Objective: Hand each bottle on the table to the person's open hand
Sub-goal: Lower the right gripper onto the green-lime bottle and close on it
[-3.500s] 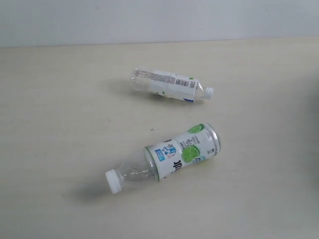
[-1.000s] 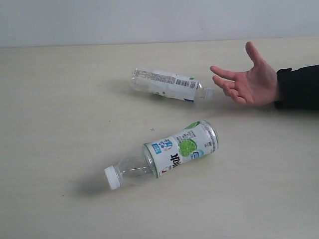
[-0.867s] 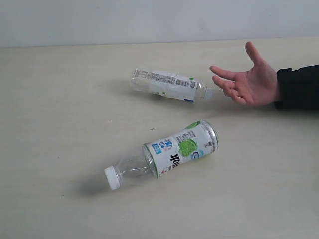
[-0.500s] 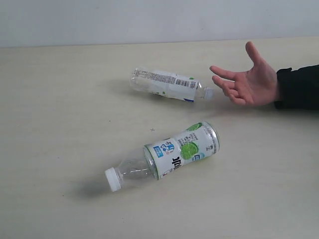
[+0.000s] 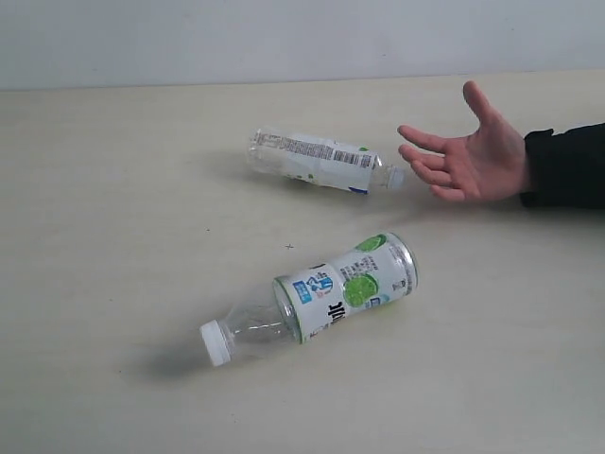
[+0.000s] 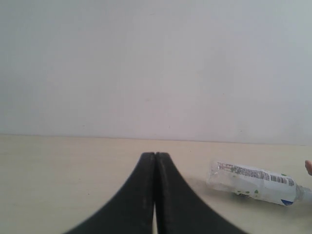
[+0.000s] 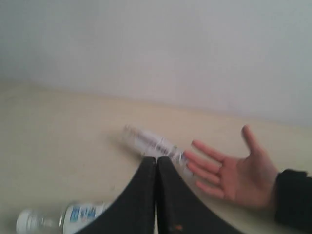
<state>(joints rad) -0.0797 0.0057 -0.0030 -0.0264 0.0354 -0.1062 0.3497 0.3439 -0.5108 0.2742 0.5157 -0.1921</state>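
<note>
Two bottles lie on the beige table (image 5: 113, 208). The slim bottle with the barcode label (image 5: 321, 161) (image 6: 256, 183) (image 7: 146, 141) rests at the back, its cap towards the person's open hand (image 5: 468, 151) (image 7: 234, 170). The green-lime label bottle (image 5: 326, 293) (image 7: 61, 217) lies nearer the front, white cap to the left. The floral and pink-red label bottles are out of view. Neither gripper shows in the exterior view. My left gripper (image 6: 155, 155) is shut and empty. My right gripper (image 7: 156, 159) is shut and empty, above the table in front of the slim bottle.
The person's dark sleeve (image 5: 567, 165) comes in from the right edge. A pale wall (image 5: 284, 38) runs behind the table's far edge.
A hand came in from the right and now hovers open near the slim bottle's cap. The green-lime bottle has rolled slightly. The slim bottle has not moved.
</note>
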